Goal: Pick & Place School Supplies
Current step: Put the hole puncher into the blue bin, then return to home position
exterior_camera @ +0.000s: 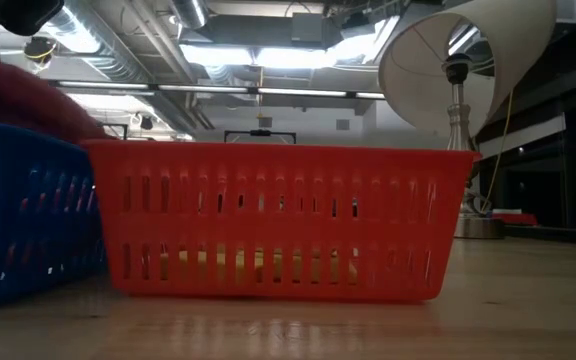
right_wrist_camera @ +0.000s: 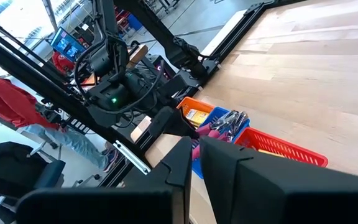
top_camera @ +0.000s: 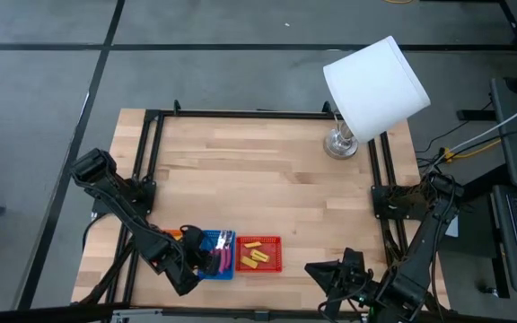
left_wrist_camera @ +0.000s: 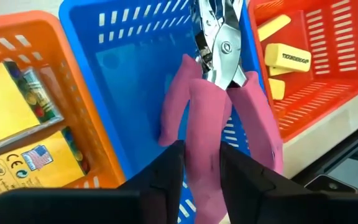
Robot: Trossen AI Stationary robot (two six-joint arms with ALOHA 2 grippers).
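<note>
Three mesh trays stand side by side near the table's front edge: orange (left_wrist_camera: 42, 37), blue (top_camera: 221, 256) and red (top_camera: 260, 255). The orange tray holds yellow packets (left_wrist_camera: 11, 106) and the red tray holds small yellow blocks (left_wrist_camera: 288, 56). Pink-handled hole punches sit in the blue tray, their metal heads (left_wrist_camera: 219, 37) pointing toward its far wall. My left gripper (left_wrist_camera: 201, 168) reaches down into the blue tray, closed on a pink handle. My right gripper (right_wrist_camera: 196, 155) hangs shut with nothing in it, near the front edge to the right of the red tray. My left gripper has one pink hole punch handle (left_wrist_camera: 202, 140) between its two fingers, and the handle fills the gap between them. The fingers slant down from the table's near left and lie along the handle. The held hole punch's handle rises above the blue tray's rim; whether the punch rests on the tray's floor, I cannot tell.
A white-shaded lamp (top_camera: 372, 85) leans over the table's far right corner, its base (top_camera: 340, 144) on the wood. Bare wood spreads across the middle and far part of the table. A black frame (top_camera: 240, 114) rims the table. A person in red (right_wrist_camera: 5, 99) stands beyond the table.
</note>
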